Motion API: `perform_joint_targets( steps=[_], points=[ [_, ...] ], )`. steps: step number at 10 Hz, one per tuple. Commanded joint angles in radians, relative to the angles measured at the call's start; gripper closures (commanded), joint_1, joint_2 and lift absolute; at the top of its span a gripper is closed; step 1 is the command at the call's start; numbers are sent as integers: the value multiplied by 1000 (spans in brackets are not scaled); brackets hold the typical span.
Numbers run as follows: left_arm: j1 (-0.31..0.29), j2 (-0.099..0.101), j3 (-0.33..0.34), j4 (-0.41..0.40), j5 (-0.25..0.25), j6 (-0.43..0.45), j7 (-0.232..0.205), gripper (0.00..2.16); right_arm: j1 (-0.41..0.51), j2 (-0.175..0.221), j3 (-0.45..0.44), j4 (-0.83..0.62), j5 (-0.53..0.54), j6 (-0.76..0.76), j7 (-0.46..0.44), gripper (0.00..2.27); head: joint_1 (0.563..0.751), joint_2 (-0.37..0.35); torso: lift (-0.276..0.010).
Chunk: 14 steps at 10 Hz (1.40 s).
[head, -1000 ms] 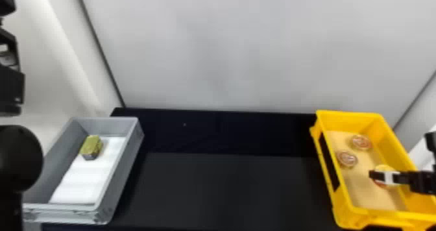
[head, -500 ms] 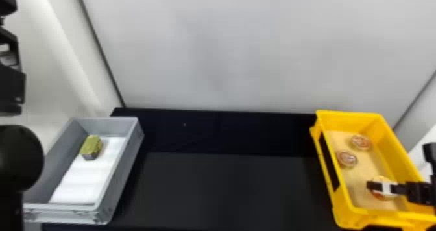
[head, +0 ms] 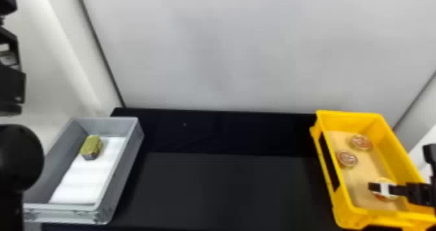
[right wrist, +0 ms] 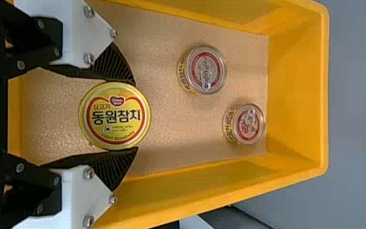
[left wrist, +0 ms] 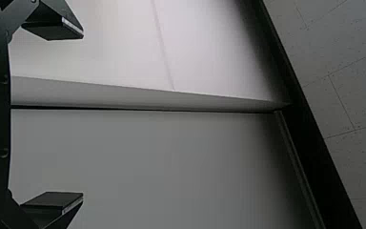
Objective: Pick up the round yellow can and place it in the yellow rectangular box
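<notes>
Inside the yellow rectangular plastic box [right wrist: 298, 95], toward its near end, the round yellow can [right wrist: 115, 116] shows a glossy lid with a raised yellow rim, dark print across a pale yellow centre and a red band curving around it, a small red emblem near one edge. The right gripper [head: 385, 189] has its black ribbed fingers closed against opposite sides of this can. Its side wall is hidden, so whether it touches the box's tan bottom cannot be told; in the head view, the gripper covers the lid's middle. That view also cuts off the box's near right corner. The right arm [head: 420, 194] comes in from the right edge, low over the box; the left arm [head: 19, 155] is parked at the left edge, the left gripper [left wrist: 82, 115] spread wide before pale panels.
</notes>
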Motion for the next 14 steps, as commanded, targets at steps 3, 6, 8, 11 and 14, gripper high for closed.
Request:
perform_joint_targets(
  steps=[3, 6, 8, 11, 14],
  points=[
    [1, 0, 2, -1, 0, 0, 0, 88, 10, 5, 10, -42, -40, 39, -87, 65, 694, 54, -3],
    [3, 0, 3, -1, -3, 3, 0, 88, 24, 2, 18, -128, -53, 45, -87, 78, 694, 54, -3],
    [4, -3, 6, -3, -3, 5, 0, 88, 27, 2, 22, -263, -53, 105, -95, 98, 694, 54, -3],
    [4, -6, 5, -5, -3, 8, 0, 88, 17, 5, 30, -510, -54, 188, -139, 101, 694, 54, -3],
    [8, -6, 8, -6, -5, 11, 0, 88, -27, 5, 60, -734, -54, 240, -202, 113, 694, 54, -3]
  ],
)
